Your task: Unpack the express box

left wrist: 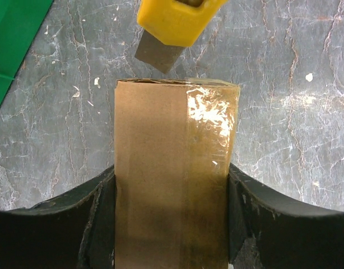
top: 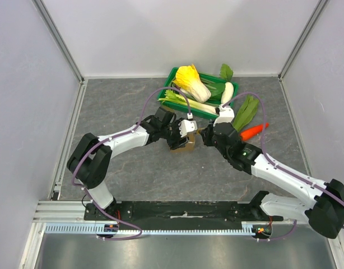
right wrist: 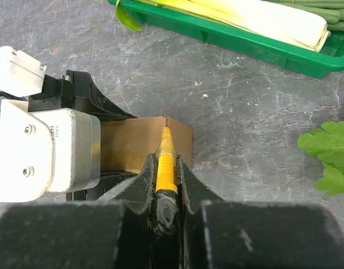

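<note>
Brown, plain cardboard makes up the box (top: 184,147), which sits on the grey marbled counter (top: 133,174) near its middle, between the two arms and well in front of the green crate (top: 173,73). In the left wrist view the box (left wrist: 161,179) shows one long narrow face with no print on it. A strip of clear glossy tape (left wrist: 211,129) runs along the right part of that face and glints under the light. The corners look crisp and the face is flat.

The left claw (top: 181,140) is clenched on the box, pressing it from both sides. The right claw (top: 208,136) is clenched on a yellow knife (right wrist: 166,162), whose body lies in the slot between its jaws. The grey blade (left wrist: 158,58) juts from the yellow handle and points at the box's far top edge, close to the taped end. Whether the blade touches the cardboard cannot be told. From the right wrist, the knife tip lines up over the box's (right wrist: 135,148) upper edge.
</note>
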Tool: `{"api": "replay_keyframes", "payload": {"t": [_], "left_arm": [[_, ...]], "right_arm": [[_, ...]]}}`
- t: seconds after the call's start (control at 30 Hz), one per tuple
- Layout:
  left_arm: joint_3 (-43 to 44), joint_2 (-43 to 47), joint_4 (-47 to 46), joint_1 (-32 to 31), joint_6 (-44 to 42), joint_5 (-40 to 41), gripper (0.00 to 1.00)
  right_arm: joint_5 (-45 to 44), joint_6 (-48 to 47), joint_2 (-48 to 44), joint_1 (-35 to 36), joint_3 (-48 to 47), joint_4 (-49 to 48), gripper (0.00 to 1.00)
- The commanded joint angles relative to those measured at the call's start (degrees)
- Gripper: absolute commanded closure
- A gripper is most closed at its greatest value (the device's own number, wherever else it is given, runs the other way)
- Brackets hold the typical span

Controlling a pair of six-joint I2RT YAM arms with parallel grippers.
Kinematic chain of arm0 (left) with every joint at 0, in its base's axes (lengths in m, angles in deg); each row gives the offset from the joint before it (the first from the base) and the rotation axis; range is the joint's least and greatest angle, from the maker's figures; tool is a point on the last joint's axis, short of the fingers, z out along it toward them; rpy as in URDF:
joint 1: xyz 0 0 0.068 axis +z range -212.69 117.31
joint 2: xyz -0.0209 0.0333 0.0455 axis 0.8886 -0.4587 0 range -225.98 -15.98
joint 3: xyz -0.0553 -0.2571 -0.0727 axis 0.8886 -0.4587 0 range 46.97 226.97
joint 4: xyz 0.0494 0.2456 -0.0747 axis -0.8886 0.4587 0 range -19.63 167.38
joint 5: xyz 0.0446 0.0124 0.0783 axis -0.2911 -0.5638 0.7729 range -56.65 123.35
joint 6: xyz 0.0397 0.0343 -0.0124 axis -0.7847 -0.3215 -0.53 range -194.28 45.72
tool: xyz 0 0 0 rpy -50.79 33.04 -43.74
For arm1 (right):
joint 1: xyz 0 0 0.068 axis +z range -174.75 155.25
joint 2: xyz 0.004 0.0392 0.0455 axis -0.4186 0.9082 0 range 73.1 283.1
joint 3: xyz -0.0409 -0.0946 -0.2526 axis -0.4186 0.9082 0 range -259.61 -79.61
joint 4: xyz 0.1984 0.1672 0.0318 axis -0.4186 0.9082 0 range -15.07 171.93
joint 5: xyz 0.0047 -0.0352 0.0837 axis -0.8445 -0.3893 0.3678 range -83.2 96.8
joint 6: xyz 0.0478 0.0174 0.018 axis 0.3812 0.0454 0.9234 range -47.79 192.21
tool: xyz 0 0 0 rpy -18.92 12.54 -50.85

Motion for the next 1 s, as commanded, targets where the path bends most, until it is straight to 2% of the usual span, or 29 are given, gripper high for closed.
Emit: {"api": "replay_keyframes", "payload": {"t": [0.0,0.33,0.67,0.97], "left_arm": [[-2.2,-2.1,2.1,0.1,-5.4,2.8,0.57],[-0.9,-2.8,3.4,0.1,-4.1,2.2,0.58],[0.1,-3.5,4.2,0.2,-2.9,1.9,0.61],[0.2,-4.1,4.7,0.2,-2.9,2.3,0.62]], "right_arm": [[-0.7,-0.4,0.2,-0.3,-0.6,-2.7,1.00],[1.7,0.3,1.2,-0.2,0.2,-2.4,1.00],[0.0,1.1,-0.1,-0.3,0.7,1.6,1.00],[-0.6,0.3,-2.4,-0.2,0.8,1.0,1.00]]}}
